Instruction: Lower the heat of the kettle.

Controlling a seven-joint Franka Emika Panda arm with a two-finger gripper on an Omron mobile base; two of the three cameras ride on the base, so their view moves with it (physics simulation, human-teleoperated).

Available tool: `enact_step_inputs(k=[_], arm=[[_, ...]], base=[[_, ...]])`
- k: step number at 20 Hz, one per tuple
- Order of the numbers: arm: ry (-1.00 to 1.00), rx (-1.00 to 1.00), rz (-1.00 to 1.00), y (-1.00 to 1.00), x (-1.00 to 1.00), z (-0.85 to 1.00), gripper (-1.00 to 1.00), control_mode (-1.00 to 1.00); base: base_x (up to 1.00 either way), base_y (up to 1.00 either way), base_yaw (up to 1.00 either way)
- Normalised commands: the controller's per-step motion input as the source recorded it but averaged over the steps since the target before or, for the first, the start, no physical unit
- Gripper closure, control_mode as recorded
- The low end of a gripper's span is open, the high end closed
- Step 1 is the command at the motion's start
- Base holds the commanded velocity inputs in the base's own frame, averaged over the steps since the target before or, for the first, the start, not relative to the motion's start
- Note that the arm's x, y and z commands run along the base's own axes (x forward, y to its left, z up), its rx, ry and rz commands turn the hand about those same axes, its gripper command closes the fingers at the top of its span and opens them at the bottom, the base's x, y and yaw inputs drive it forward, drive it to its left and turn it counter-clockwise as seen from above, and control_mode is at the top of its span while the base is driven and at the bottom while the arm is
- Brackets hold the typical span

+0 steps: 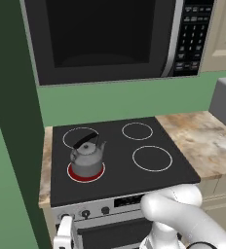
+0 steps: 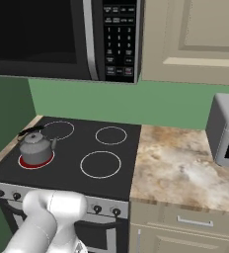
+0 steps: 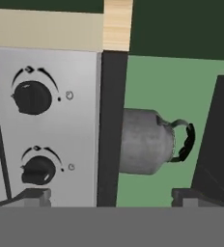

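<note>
The kettle (image 1: 87, 158), small, grey metal with a black arched handle, stands on the front left burner (image 1: 86, 173), whose ring glows red; it also shows on the stove's left side in the right base view (image 2: 35, 147). My gripper (image 1: 65, 233) hangs low in front of the stove's left control knobs. In the hand view, which is rolled sideways, the gripper (image 3: 111, 198) is open with nothing between its fingertips (image 3: 34, 195). Two black knobs (image 3: 33, 98) (image 3: 38, 170) on the steel panel face it, the kettle (image 3: 143, 141) beyond them.
The black cooktop (image 1: 120, 146) has three other unlit burners. A microwave (image 1: 110, 34) hangs above it. A marble counter (image 2: 180, 163) runs to the right with a grey appliance (image 2: 227, 131) on it. A green wall panel (image 1: 12, 121) closes the left side.
</note>
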Motion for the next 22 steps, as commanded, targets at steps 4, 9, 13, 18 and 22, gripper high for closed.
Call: enact_step_inputs(k=[4, 9, 13, 18, 22], arm=[[-0.01, 0.0, 0.04, 0.07, 0.24, -0.14, -1.0, -1.0], [0.0, 0.0, 0.06, 0.23, 0.12, -0.23, -1.0, -1.0], [-0.01, 0.0, 0.04, 0.2, 0.1, -0.19, -1.0, -1.0], [-0.04, 0.0, 0.01, 0.06, 0.04, -0.19, -1.0, -1.0], [-0.07, 0.0, 0.0, 0.0, 0.0, -0.13, -1.0, -1.0]], base=[[0.0, 0.0, 0.0], [0.0, 0.0, 0.0], [0.0, 0.0, 0.0], [0.0, 0.0, 0.0], [0.0, 0.0, 0.0]])
